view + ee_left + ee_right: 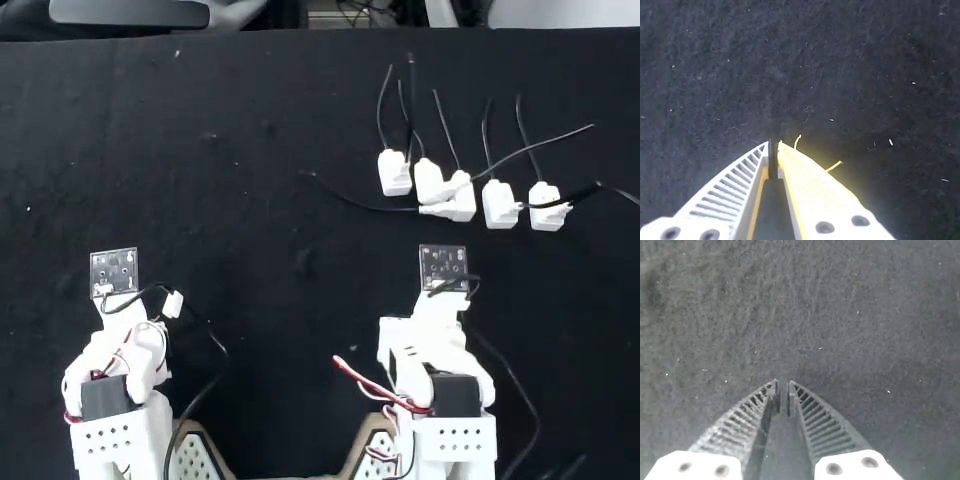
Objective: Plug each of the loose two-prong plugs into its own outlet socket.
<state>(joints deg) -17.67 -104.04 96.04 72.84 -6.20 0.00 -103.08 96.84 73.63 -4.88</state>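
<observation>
The left pincer (774, 147) is being held pointing down at the black cloth-covered tabletop (840, 60). Its two ribbed white fingers (735, 190) are being pressed together at the tips, and nothing is being gripped between them. The right pincer (782, 390) is being held in the same downward pose over the cloth. Its tips are all but closed, with only a hairline gap between them, and nothing is being gripped there either.

In the high view both arms are being held folded back over their white bases at the near edge of the tabletop. A small square circuit board (443, 267) is facing upward at the forward end of each. Which arm is left and which is right cannot be told from the wrist views.

The cluster of white plastic plug and socket blocks (500, 205), each trailing a thin black cord, is lying on the cloth well ahead of both pincers. It is roughly straight ahead of the nearer arm (437, 365) and far off to one side of the farther arm (115, 375). Five white blocks are being shown in a loose row. Two in the middle are touching and the rest are just beside one another. Which blocks are plugs, which are sockets, and whether any is seated cannot be told.
</observation>
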